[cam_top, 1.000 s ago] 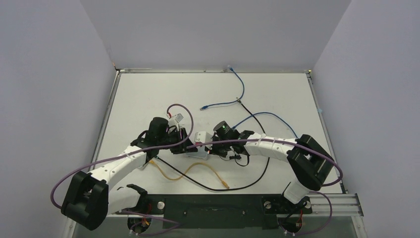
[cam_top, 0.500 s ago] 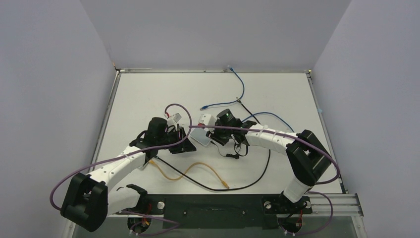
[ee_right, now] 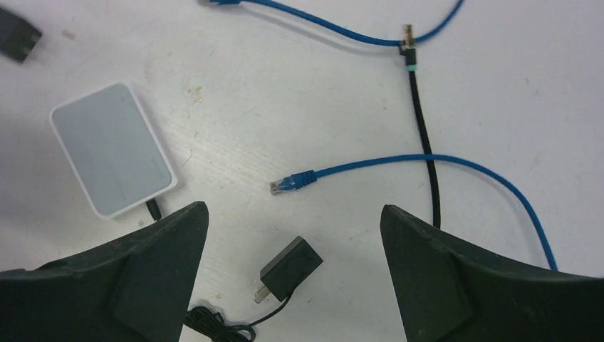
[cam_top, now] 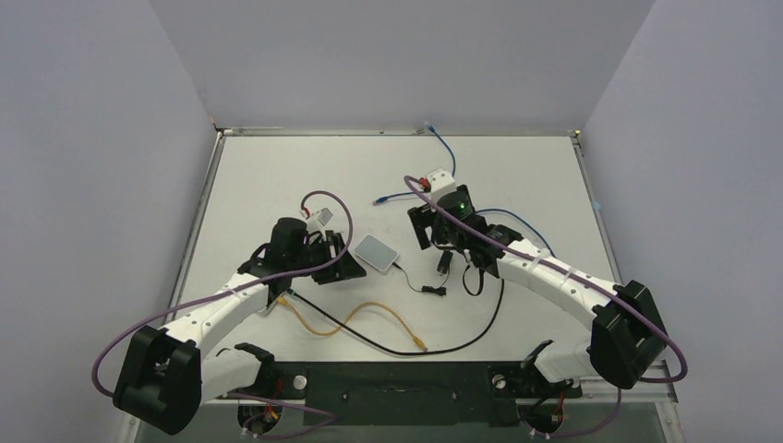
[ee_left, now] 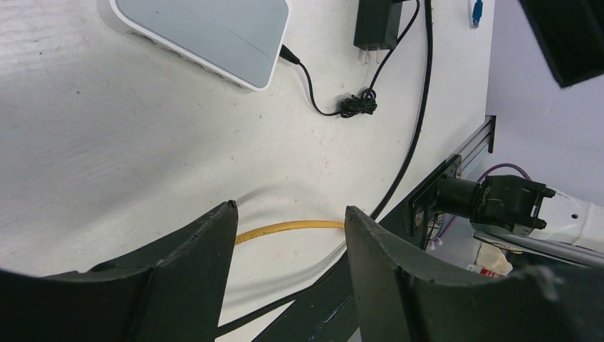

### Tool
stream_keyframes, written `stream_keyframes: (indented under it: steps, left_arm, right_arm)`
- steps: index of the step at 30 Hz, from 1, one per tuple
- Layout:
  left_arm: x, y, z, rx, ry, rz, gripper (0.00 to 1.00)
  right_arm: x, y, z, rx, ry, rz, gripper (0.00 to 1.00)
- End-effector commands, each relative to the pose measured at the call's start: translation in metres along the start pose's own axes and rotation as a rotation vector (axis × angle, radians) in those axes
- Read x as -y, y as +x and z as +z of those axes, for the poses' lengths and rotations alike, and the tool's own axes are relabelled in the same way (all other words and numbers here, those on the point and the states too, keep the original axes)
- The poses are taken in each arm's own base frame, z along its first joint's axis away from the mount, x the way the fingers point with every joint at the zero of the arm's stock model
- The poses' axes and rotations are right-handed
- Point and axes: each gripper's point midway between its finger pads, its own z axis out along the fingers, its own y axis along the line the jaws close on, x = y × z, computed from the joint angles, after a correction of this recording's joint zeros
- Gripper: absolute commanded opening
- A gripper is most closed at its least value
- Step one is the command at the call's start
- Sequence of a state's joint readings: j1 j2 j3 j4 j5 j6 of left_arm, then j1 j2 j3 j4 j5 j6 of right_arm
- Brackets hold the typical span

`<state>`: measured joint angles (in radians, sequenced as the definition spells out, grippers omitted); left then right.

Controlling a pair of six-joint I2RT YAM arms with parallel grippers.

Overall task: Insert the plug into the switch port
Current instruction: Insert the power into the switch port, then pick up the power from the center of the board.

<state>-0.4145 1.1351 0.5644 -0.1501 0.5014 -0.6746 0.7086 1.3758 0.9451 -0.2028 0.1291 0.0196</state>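
The switch, a small flat white box (cam_top: 377,251) with a pale grey face, lies flat mid-table; it also shows in the left wrist view (ee_left: 206,32) and the right wrist view (ee_right: 112,158). Its narrow socket edge (ee_left: 186,63) faces my left gripper. A thin black cord is plugged into one corner (ee_left: 288,54). A blue cable's plug (ee_right: 290,183) lies loose on the table between the right fingers. My left gripper (ee_left: 290,210) (cam_top: 349,265) is open and empty, just left of the box. My right gripper (ee_right: 293,208) (cam_top: 440,235) is wide open and empty, right of the box.
A black power adapter (ee_right: 290,267) (cam_top: 444,261) and its bundled cord (ee_left: 356,105) lie right of the box. A yellow cable (cam_top: 351,318) and a thick black cable (cam_top: 485,318) cross the near table. Another blue cable (cam_top: 448,161) runs along the back.
My right gripper had the white box lifted and tilted; the box now lies flat on the table, and the right gripper has let go, opened and drawn back to the right. The left gripper has hardly moved.
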Motion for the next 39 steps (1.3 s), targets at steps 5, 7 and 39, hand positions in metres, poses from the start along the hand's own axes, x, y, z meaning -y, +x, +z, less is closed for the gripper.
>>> stream_keyframes:
  steps: [5, 7, 39]
  left_arm:
    - [0.015, -0.019, -0.006, 0.073, 0.076, 0.029, 0.59]
    - [0.014, -0.019, -0.005, 0.070, 0.078, 0.021, 0.61]
    - [0.010, -0.019, -0.010, 0.082, 0.069, 0.016, 0.61]
  right_arm:
    - [0.069, 0.027, -0.014, -0.062, 0.421, 0.476, 0.99]
    - [0.070, 0.036, -0.012, -0.068, 0.427, 0.529, 1.00]
    - [0.008, 0.114, 0.039, -0.274, 0.396, 0.797, 0.64]
